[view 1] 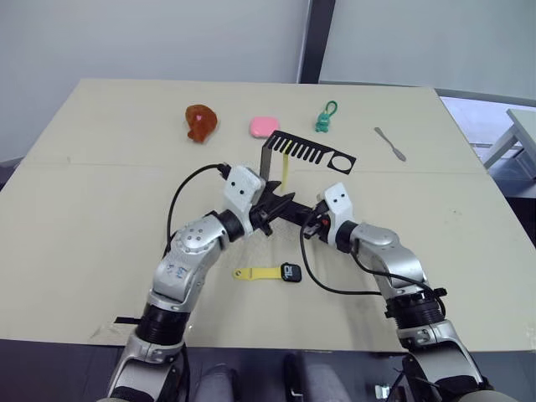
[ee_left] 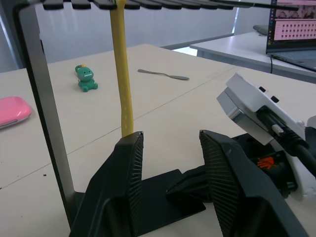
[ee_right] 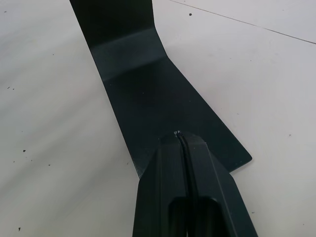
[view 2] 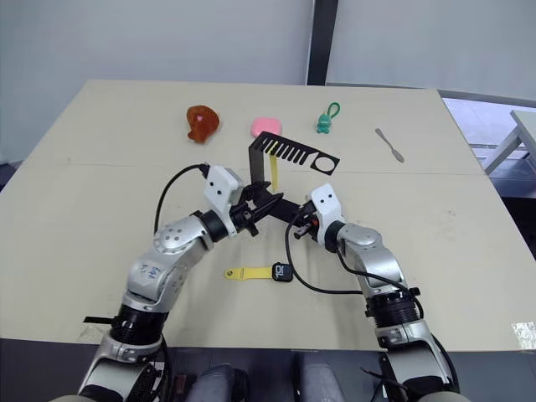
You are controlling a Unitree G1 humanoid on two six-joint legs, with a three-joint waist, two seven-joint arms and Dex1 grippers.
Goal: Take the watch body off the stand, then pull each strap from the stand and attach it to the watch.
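Watch body [view 1: 291,272] with one strap lies nearer the robot than both tools; left tool [ee_left: 170,163] spread before hanging strap [ee_left: 121,74], right tool [ee_right: 182,143] pressed together on stand [ee_right: 148,84] foot; stand may tip when strap gets pulled.

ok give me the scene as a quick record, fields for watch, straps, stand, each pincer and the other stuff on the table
watch body: off the stand, lying on the table near the robot
attached strap: yellow, joined to the watch body
hanging strap: yellow, hangs from the stand's comb arm
stand: upright
left pincer: open, near the hanging strap's lower end
right pincer: shut, tips pressing on the stand's flat foot
other items: brown lump, pink pad, green keyring figure, metal spatula
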